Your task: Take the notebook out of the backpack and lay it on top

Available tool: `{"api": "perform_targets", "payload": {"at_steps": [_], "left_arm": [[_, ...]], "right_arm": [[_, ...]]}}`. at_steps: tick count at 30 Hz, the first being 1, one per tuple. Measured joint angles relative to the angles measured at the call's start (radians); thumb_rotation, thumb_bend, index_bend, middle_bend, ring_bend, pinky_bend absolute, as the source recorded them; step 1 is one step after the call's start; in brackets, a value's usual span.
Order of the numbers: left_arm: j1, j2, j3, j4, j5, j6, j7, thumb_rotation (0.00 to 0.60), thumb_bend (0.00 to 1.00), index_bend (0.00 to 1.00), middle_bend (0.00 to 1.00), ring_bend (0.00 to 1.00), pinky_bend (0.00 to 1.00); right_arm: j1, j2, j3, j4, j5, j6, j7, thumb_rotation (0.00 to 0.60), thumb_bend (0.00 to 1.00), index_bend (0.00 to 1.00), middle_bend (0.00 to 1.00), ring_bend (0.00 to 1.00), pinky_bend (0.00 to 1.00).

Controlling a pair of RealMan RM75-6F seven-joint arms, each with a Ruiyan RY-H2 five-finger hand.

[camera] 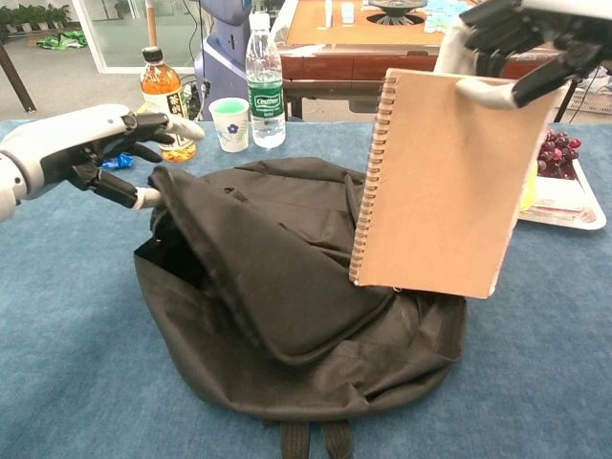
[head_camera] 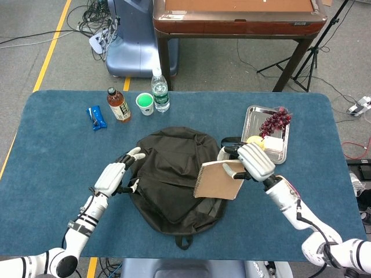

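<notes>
A black backpack (head_camera: 174,174) lies flat in the middle of the blue table, seen also in the chest view as the backpack (camera: 287,296). My right hand (head_camera: 252,161) grips a brown spiral notebook (head_camera: 219,179) by its top edge and holds it in the air over the bag's right side. In the chest view the notebook (camera: 445,182) hangs tilted from that right hand (camera: 521,43). My left hand (head_camera: 119,172) props up the fabric at the bag's left edge; the chest view shows this left hand (camera: 91,148) lifting the flap.
At the back left stand a tea bottle (head_camera: 118,104), a green cup (head_camera: 145,103), a water bottle (head_camera: 160,90) and a blue wrapper (head_camera: 97,117). A metal tray (head_camera: 255,119) with grapes (head_camera: 275,121) sits at the right. A wooden table (head_camera: 237,17) stands behind.
</notes>
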Motion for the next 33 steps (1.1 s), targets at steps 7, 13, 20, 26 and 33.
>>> {"api": "perform_targets", "payload": {"at_steps": [7, 13, 20, 26, 33], "left_arm": [[0.006, 0.011, 0.001, -0.023, 0.007, 0.025, 0.032, 0.600, 0.31, 0.01, 0.00, 0.00, 0.01], [0.015, 0.026, -0.003, -0.040, 0.025, 0.067, 0.066, 0.600, 0.29, 0.00, 0.00, 0.00, 0.00], [0.026, 0.061, -0.016, -0.043, 0.004, 0.077, 0.068, 0.600, 0.29, 0.00, 0.00, 0.00, 0.00], [0.042, 0.104, -0.022, -0.042, -0.013, 0.085, 0.065, 0.600, 0.29, 0.00, 0.00, 0.00, 0.00], [0.071, 0.175, -0.033, -0.024, -0.049, 0.101, 0.065, 0.600, 0.29, 0.01, 0.00, 0.00, 0.00]], "right_arm": [[0.054, -0.029, 0.028, 0.041, 0.090, -0.110, -0.032, 0.600, 0.42, 0.26, 0.23, 0.14, 0.29], [0.102, -0.035, 0.072, 0.072, 0.172, -0.182, -0.057, 0.600, 0.38, 0.00, 0.00, 0.00, 0.01], [0.097, -0.031, 0.106, 0.074, 0.183, -0.119, -0.094, 0.600, 0.38, 0.00, 0.00, 0.00, 0.00], [0.039, 0.035, 0.103, 0.003, 0.169, -0.034, -0.140, 0.600, 0.38, 0.00, 0.03, 0.00, 0.00], [-0.115, 0.147, 0.044, -0.120, 0.154, 0.139, -0.295, 0.600, 0.38, 0.09, 0.23, 0.11, 0.10]]}}
